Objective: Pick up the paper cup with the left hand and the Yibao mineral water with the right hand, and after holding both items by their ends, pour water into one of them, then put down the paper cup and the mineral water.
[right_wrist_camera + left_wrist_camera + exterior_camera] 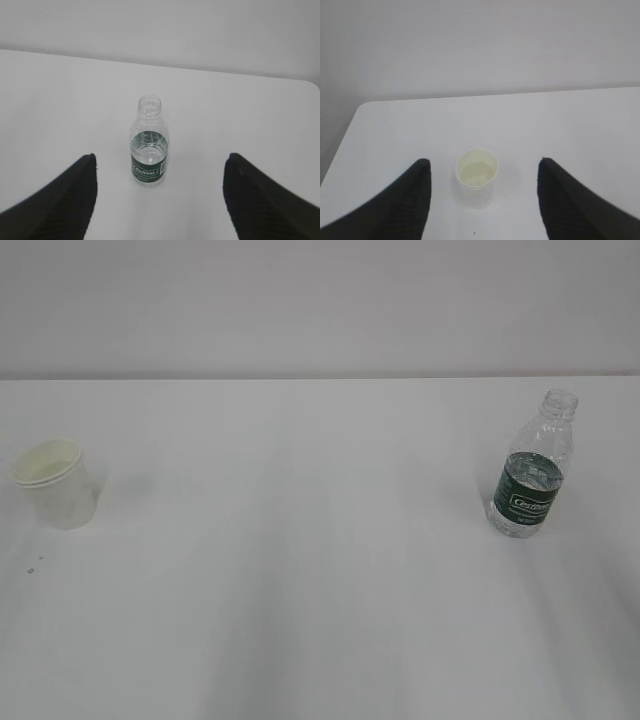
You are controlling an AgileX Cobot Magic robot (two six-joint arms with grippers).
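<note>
Exterior view shows a wide white table (320,570) that meets a plain pale grey wall (320,300) along a straight line at the back. The paper cup (55,483) stands upright near the left edge, and a few tiny dark specks (37,562) lie on the surface just in front of it. The Yibao mineral water (531,468) stands upright far to the right, well apart from the cup, without cap, with water reaching about to the top of its dark green label. No arm appears in this view.

Left wrist view looks along the table toward the same bare wall; the rounded left corner of the table is visible. The left hand (482,200) is released, its two black fingers (407,200) spread wide on either side of the cup, not touching it. The cup interior looks pale yellow.

Right wrist view shows the right hand (157,200) also released, fingers (70,200) wide apart, with the bottle standing between and beyond them, untouched.
</note>
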